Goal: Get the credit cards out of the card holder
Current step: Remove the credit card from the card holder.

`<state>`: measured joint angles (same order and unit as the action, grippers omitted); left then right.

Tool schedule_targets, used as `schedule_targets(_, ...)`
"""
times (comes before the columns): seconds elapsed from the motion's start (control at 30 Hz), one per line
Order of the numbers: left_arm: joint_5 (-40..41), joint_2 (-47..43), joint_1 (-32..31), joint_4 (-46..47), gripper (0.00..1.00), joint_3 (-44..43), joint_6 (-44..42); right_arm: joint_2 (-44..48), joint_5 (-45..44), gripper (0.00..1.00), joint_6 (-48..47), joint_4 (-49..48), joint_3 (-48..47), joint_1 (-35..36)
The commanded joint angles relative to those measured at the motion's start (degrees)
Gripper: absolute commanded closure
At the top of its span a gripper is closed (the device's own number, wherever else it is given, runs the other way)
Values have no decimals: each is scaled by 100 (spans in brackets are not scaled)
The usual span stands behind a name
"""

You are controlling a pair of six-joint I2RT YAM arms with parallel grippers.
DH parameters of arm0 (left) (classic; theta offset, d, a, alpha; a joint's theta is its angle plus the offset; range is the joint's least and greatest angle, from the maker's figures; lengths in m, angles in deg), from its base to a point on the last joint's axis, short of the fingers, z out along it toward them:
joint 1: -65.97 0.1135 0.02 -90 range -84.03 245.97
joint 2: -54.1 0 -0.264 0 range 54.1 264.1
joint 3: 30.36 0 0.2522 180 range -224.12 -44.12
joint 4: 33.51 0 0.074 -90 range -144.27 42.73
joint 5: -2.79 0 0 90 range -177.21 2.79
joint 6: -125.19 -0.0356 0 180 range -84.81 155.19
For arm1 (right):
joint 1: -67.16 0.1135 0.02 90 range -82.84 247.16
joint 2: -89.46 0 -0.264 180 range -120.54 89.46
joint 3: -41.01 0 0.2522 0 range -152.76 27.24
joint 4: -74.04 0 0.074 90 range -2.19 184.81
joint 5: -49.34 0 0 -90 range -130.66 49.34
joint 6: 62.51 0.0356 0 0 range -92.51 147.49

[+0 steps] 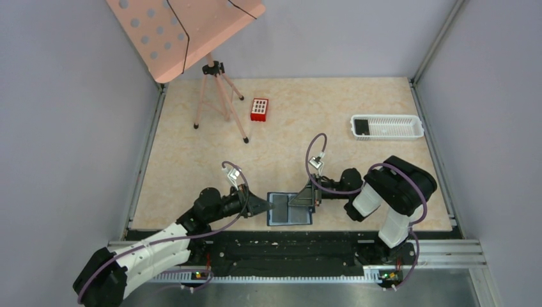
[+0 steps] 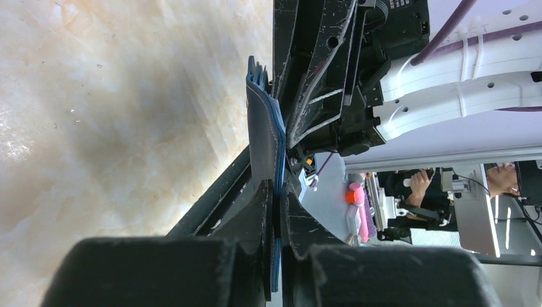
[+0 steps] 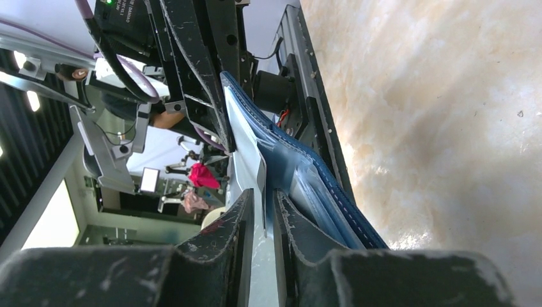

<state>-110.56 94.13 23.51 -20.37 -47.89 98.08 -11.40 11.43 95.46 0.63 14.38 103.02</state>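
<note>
**op:** At the worktop's near edge, mid, card holder (image 1: 291, 210) sits btw my two arms, open, all of it held up off the table. My left gripper (image 2: 276, 211) is clamped on its left edge.

**reply:** and the right gripper (image 3: 263, 211)?

**op:** Astride a grey inner leaf, narrow gap. Can't tell if it's pinching tbh.

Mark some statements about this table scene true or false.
1. The left tool is clamped on the card holder. True.
2. The white tray sits at the table's left side. False: it is at the far right.
3. A dark card lies in the tray's left end. True.
4. The red box rests on the card holder. False: it stands apart, near the tripod.
</note>
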Motion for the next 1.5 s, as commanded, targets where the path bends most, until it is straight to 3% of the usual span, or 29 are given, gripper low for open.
schedule_targets(0.0, -116, 20, 9, 603, 100, -221, 29, 6, -10, 83, -68, -1145, -165, 27)
schedule_targets(0.27, -169, 208, 9, 685, 100, -249, 45, -25, 36, 88, -64, -1146, -276, 103)
schedule_targets(0.33, -169, 236, 9, 694, 100, -264, 64, 5, 61, 100, -75, -1148, -271, 100)
schedule_targets(0.43, -134, 253, 24, 456, 100, -362, 26, 92, 94, 100, -115, -1144, -225, 93)
schedule_targets(0.6, -165, 253, 130, 100, 77, -465, 2, 171, 114, 100, -99, -1148, -157, 23)
schedule_targets(0.7, -193, 331, 141, 71, 74, -508, 4, 134, 108, 100, -77, -1146, -144, 15)
schedule_targets(0.77, -216, 400, 141, 91, 76, -519, 4, 106, 99, 100, -74, -1144, -145, 9)
schedule_targets(0.9, -289, 486, 141, 200, 98, -545, 21, 97, 99, 100, -80, -1148, -120, -37)
schedule_targets(0.93, -306, 478, 140, 219, 100, -546, 21, 106, 111, 100, -76, -1146, -110, -43)
schedule_targets(1.47, -420, 367, 159, 413, 100, -383, -39, 106, 381, 100, -102, -1144, -6, -208)
